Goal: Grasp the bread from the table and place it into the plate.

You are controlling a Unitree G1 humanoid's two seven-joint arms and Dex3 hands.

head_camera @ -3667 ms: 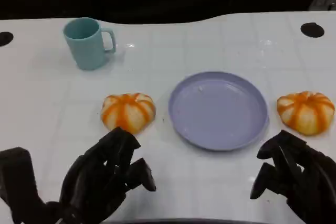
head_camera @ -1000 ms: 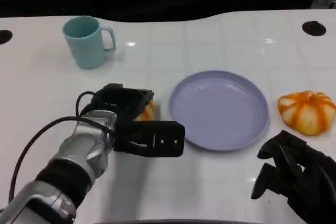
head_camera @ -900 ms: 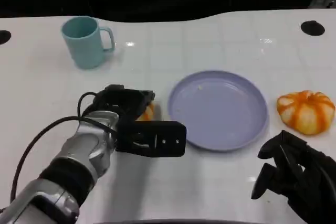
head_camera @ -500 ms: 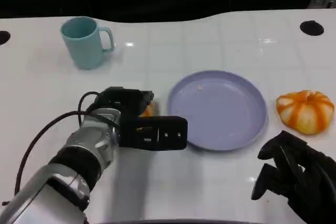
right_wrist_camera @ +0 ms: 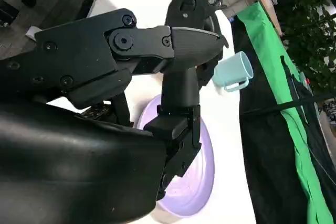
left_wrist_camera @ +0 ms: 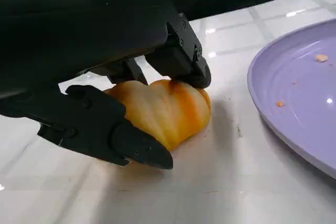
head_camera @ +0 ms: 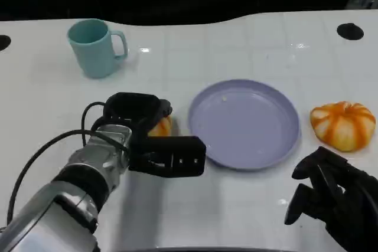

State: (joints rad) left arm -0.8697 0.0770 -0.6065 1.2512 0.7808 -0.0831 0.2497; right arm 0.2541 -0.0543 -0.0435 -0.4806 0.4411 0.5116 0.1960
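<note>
The white worktop [head_camera: 236,205] fills the head view, marked with a faint grid. The left arm [head_camera: 65,199] reaches in from the lower left, silver with a black cable looping beside it. On the worktop right of centre lies the lilac plate [head_camera: 243,123], with a few crumbs on it and nothing else. The right hand [head_camera: 331,202] is held still above the worktop at the near right edge, its fingers curled in with nothing between them. The left hand [head_camera: 144,137] lies over the left bread [head_camera: 159,127], just left of the plate. In the left wrist view its fingers [left_wrist_camera: 105,124] are closing around that bread [left_wrist_camera: 165,111]: one thick black finger lies along its near side, others are at its top and far side, and the bun seems to sit on the worktop, close to the plate's rim [left_wrist_camera: 262,108] but apart from it. A teal mug [head_camera: 94,47] stands upright at the far left, handle to the right. A second bread [head_camera: 342,124], orange with pale stripes, lies right of the plate, just beside it. Two dark round holes [head_camera: 350,30] mark the far corners.
</note>
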